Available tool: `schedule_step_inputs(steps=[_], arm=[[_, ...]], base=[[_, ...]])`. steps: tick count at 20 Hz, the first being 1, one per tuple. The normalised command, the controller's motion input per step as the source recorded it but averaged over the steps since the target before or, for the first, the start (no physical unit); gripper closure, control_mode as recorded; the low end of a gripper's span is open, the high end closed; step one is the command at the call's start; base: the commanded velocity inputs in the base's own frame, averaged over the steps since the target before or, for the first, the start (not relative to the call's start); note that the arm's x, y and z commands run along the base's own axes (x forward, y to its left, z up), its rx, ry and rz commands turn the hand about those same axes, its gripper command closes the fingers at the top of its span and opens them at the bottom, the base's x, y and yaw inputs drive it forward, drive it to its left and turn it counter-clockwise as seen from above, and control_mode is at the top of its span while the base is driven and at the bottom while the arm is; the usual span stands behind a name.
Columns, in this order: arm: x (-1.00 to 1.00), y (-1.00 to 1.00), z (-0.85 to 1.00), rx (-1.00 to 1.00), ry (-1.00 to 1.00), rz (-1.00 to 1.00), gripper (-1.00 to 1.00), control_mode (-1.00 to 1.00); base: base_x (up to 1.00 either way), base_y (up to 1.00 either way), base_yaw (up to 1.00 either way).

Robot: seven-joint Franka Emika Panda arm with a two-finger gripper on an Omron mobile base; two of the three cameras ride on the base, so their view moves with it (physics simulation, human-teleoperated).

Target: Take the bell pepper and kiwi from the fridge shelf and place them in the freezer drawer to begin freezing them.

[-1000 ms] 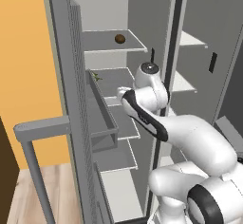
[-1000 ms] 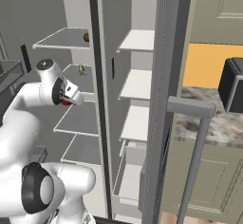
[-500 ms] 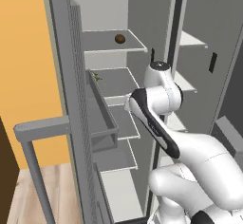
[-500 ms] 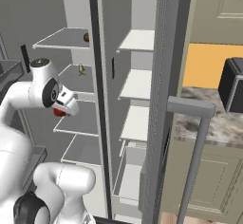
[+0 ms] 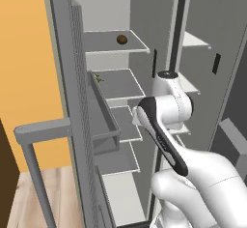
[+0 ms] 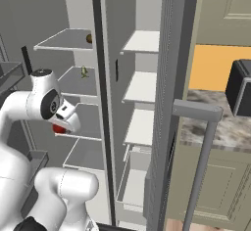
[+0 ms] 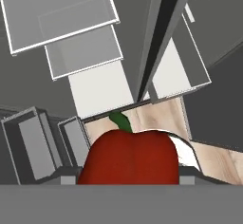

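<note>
The fingers (image 7: 128, 182) pinch the bell pepper (image 7: 129, 157) firmly. Carry it down level to the freezer drawer, clear of the shelf edges; the kiwi (image 5: 122, 39) waits on the top shelf.

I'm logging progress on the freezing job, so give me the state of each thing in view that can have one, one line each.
bell pepper: held in the gripper, off the shelves.
gripper: shut on the bell pepper, pointing down.
kiwi: lying on the top fridge shelf, untouched.
green-yellow item: lying on the second shelf.
fridge door: open.
freezer drawer: not seen pulled out.
</note>
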Motion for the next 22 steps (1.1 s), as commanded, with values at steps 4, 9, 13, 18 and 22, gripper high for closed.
schedule_step_inputs(steps=[4,9,13,18,22], arm=[[0.0,0.0,-0.2,0.0,0.09,0.0,1.0,-1.0],[-0.19,0.0,-0.12,0.04,0.04,-0.01,1.0,1.0],[0.0,0.0,0.0,0.0,0.0,0.0,1.0,1.0],[0.0,0.0,0.0,0.0,0.0,0.0,1.0,1.0],[0.0,0.0,0.0,0.0,0.0,0.0,1.0,1.0]], base=[[0.0,0.0,0.0],[-0.15,0.0,-0.01],[-0.8,0.0,-0.11],[-0.52,0.0,-0.15],[-0.03,-0.02,-0.23]])
